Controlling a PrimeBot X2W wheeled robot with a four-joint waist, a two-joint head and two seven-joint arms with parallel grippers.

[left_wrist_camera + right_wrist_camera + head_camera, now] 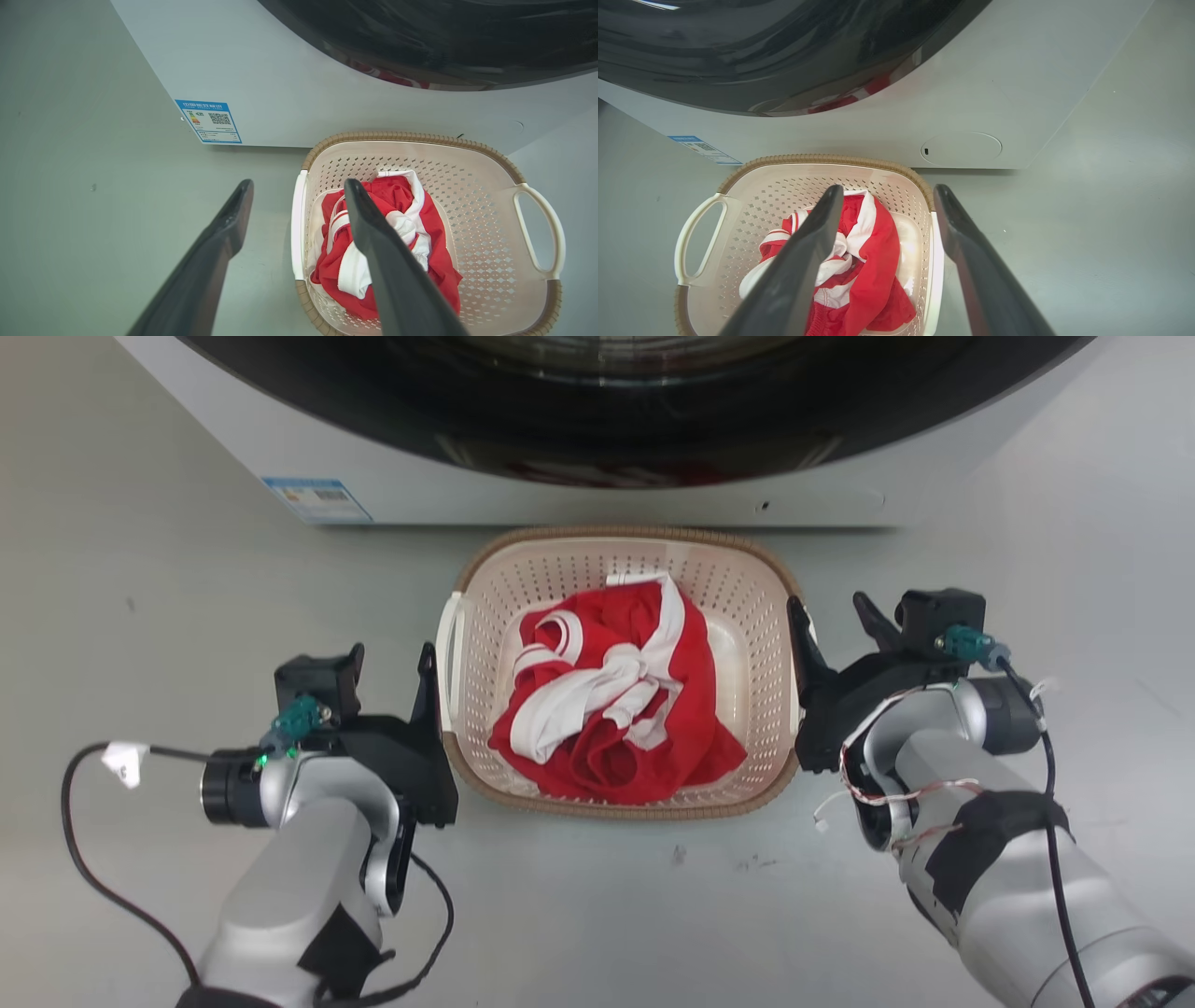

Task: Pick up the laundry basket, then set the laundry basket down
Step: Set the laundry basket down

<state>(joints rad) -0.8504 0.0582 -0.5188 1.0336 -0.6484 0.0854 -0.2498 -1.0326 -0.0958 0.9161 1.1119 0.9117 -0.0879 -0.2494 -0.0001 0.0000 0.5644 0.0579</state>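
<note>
Laundry basket (pixel 569 574) is seen standing on the grey floor (pixel 140 569), just in front of the washing machine (pixel 420 476), with a red and white garment (pixel 616 709) heaped inside it. The left gripper (pixel 392 653) is held just beside the laundry basket's left handle (pixel 451 644), its jaws spread wide and nothing gripped. The right gripper (pixel 826 607) is placed at the opposite side, jaws likewise wide and empty, its inner finger (pixel 801 653) seen over the brown rim (pixel 616 534) (whether contact is made cannot be told). In the right wrist view, the near white handle (pixel 935 280) is framed between the two fingers. A blue label (pixel 317 499) is stuck on the machine's front.
</note>
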